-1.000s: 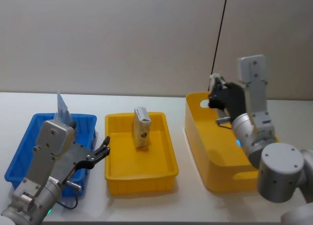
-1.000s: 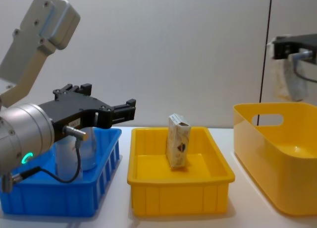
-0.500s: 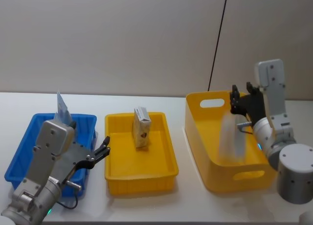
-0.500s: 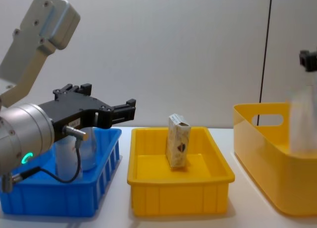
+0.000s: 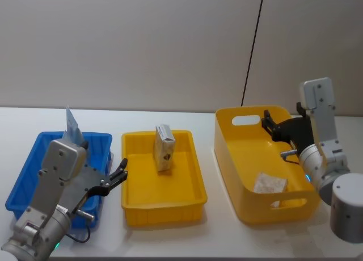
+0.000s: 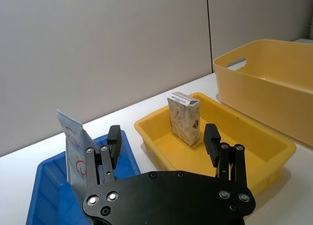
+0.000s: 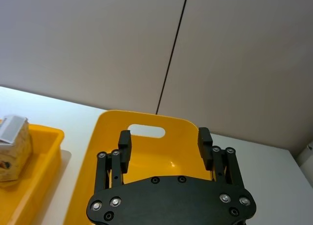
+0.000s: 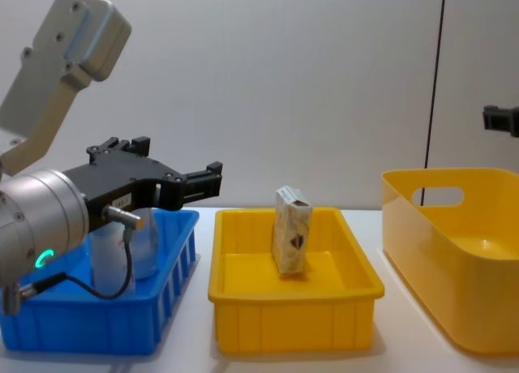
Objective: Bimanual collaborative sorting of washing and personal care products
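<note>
Left gripper [image 5: 120, 175] sits around 8 o'clock in the head view, jaws apart; right gripper [image 5: 267, 125] hangs at 3 o'clock, jaws spread too.

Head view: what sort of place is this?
Probably a robotics lab bench: a white table against a plain wall, a blue bin, yellow tray and deep yellow bin in a row, with the left gripper and right gripper open.

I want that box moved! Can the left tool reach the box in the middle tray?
Probably yes: the open left tool hovers beside that tray, and nothing covers the upright carton.
</note>
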